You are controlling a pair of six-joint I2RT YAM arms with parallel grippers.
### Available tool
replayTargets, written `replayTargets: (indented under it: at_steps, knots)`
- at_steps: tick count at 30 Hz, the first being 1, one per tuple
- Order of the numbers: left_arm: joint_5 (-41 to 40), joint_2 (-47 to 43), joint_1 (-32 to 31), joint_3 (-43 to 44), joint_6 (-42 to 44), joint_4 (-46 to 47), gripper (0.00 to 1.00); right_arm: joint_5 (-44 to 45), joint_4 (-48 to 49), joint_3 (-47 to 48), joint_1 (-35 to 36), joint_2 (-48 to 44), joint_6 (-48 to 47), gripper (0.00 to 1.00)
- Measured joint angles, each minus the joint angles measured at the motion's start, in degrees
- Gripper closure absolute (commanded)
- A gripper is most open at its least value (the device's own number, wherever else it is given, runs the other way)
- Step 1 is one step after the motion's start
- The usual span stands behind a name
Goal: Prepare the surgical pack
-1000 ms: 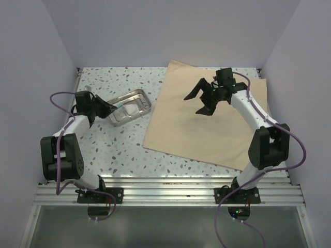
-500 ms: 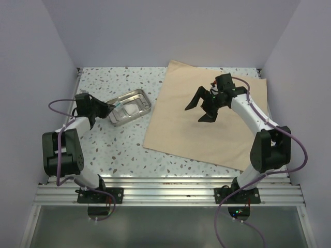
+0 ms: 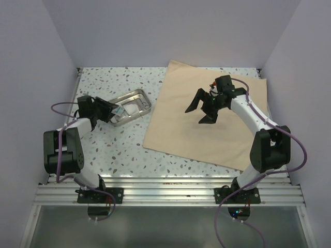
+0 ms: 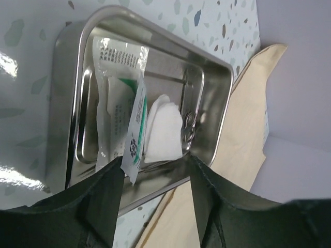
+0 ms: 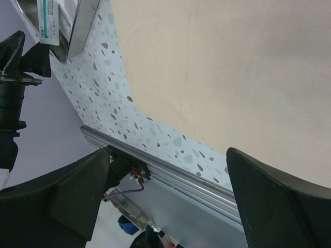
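Left fingers (image 4: 155,165): parted about halfway and gripping nothing. They sit at the 8 o'clock end of the metal tray (image 4: 67,77). The sealed packet (image 4: 120,98) ends right at the gap; whether it touches, I cannot tell.
Right fingers (image 3: 193,117): spread wide, empty, hovering above the wrap sheet (image 3: 181,134).
Tray contents: packet toward the tray's 8 o'clock end, gauze squares (image 4: 164,129) just beside it toward 2 o'clock.
Layout: tray at 10 o'clock on the bench (image 3: 114,150), sheet from 12 to 4 o'clock, their edges near.
Step, as I judge it: loading the tray.
Doing it well: I'd lift off toward 8 o'clock without snagging the packet's end or nudging the tray.
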Motion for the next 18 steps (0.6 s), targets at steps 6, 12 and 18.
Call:
replayTargets:
  at_steps: [6,12,18]
  knots:
    - [1.6,-4.72,-0.52,-1.97,6.23,-6.51,0.48,0.0,0.28,-0.04,0.0,1.14,-1.31,0.01]
    - [0.63,-4.28,-0.59,5.46,16.11,-18.4,0.4,-0.04,0.52,-1.16,0.0,1.99,-1.95,0.01]
    - [-2.23,0.37,-0.13,17.03,22.88,-25.22,0.36,-0.09,0.5,-1.22,0.0,1.99,-2.75,0.01]
